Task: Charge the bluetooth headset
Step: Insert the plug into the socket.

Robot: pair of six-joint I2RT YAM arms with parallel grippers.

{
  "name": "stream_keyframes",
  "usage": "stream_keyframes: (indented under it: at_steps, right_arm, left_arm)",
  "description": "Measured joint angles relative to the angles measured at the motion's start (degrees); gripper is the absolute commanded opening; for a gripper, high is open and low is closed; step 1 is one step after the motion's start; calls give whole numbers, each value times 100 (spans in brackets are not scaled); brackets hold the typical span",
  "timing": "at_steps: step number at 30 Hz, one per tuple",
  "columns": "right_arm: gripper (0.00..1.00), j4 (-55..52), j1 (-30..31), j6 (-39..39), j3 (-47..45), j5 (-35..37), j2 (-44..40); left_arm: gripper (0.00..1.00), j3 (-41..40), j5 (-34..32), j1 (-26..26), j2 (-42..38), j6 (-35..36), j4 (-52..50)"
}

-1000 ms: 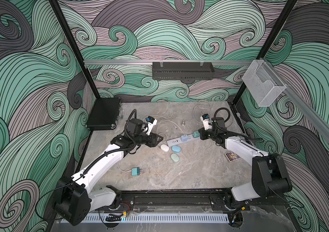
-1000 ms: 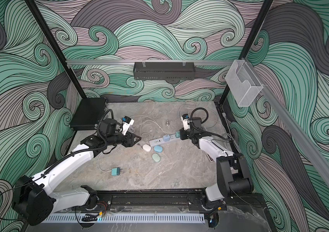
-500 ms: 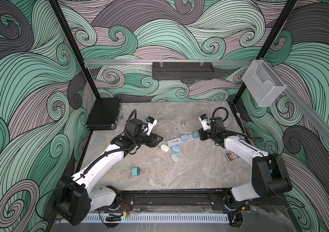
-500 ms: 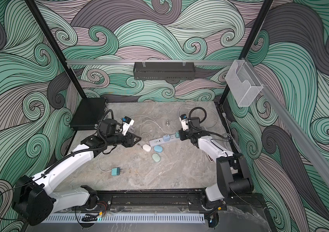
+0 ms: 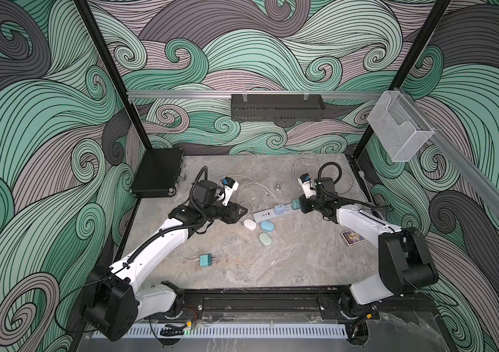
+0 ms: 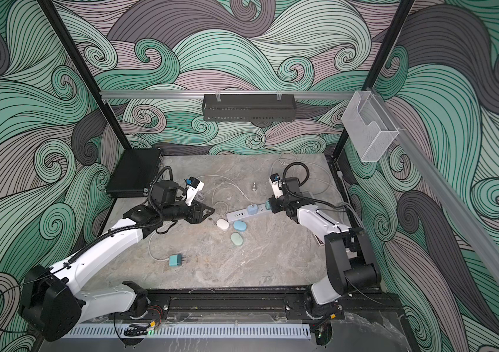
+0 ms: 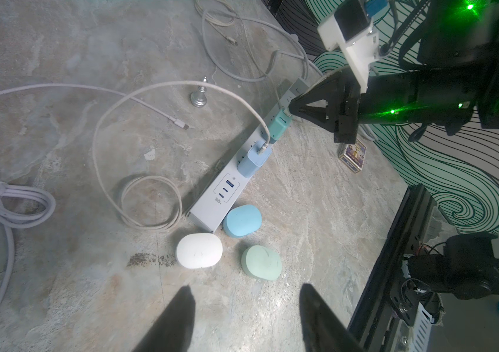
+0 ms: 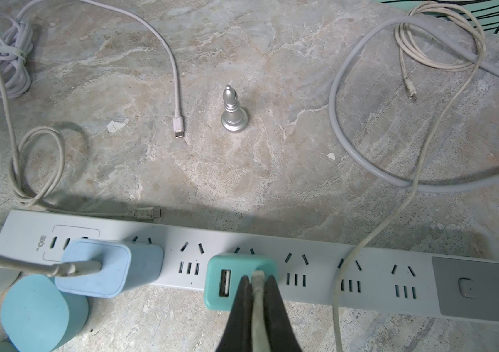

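marble table open in front; left pincer spread wide, right pincer clamped on white cable at teal charger.

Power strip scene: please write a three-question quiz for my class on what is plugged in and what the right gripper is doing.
1. True or false: the right gripper is open.
2. How many chargers sit in the strip? A one, B two, C three.
3. Fill in: the right gripper holds a cable at the ___ charger.
Key: 1 false, it is shut on the cable. 2 B, the blue charger and the teal charger. 3 teal.
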Motion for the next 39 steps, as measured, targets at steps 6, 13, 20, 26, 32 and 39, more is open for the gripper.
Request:
stream_keyframes:
  at_steps: [6, 13, 20, 26, 32, 39]
  right_arm:
    - [0, 210, 81, -28, -243, 173, -149]
    - [0, 304, 232, -127, -358, 459, -214]
    - [0, 407, 476, -173, -306, 896, -103]
    - [0, 586, 481, -138, -448, 935, -157]
    - [0, 634, 446, -133, -590, 896, -280]
    - [0, 680, 446, -133, -743, 898, -409]
  left_arm:
    - [55, 0, 0, 0, 11, 55, 0]
    - [55, 2, 9, 0, 83, 122, 0]
    - [55, 2, 17, 0, 96, 151, -13]
    - [55, 2, 17, 0, 96, 153, -13]
    - [55, 4, 20, 0, 96, 190, -17]
    - [55, 35, 24, 0, 98, 240, -46]
